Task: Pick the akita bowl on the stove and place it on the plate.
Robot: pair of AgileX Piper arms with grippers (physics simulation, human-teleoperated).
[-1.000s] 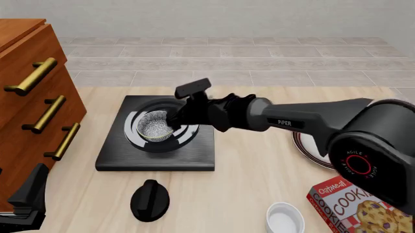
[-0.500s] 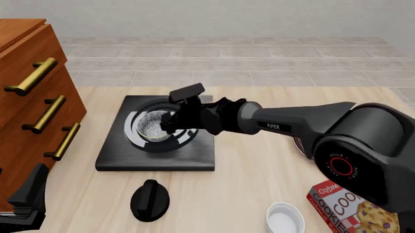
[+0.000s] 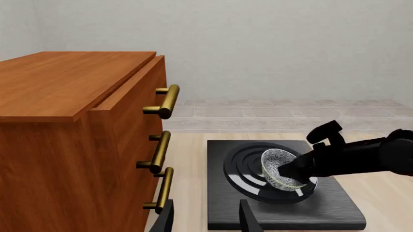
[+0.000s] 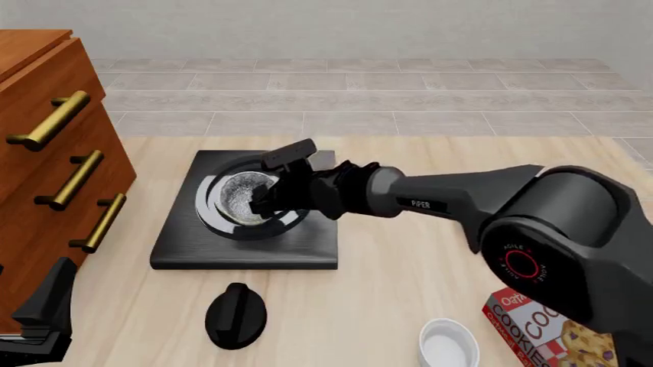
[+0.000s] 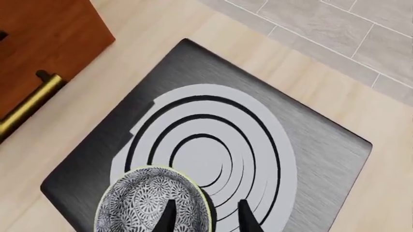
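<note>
The akita bowl (image 4: 241, 196), speckled, sits on the ringed burner of the black stove (image 4: 306, 238). In the left wrist view the bowl (image 3: 279, 167) looks tipped, its mouth turned toward the cabinet. My right gripper (image 4: 268, 200) is open at the bowl's right rim. In the right wrist view (image 5: 206, 212) one finger (image 5: 169, 216) is inside the bowl (image 5: 145, 203) and the other outside over the stove (image 5: 322, 145). My left gripper (image 3: 206, 215) stands open near the table's front left corner, holding nothing. The plate is hidden behind my right arm.
A wooden drawer cabinet (image 4: 51, 168) with brass handles stands close to the stove's left side. A black round knob (image 4: 235, 313) lies in front of the stove. A small white bowl (image 4: 449, 344) and a cookie box (image 4: 556, 336) are at the front right.
My right arm has reached further left and lower, bringing its fingers down astride the bowl's right rim. The bowl has shifted slightly on the burner. The left arm has not moved.
</note>
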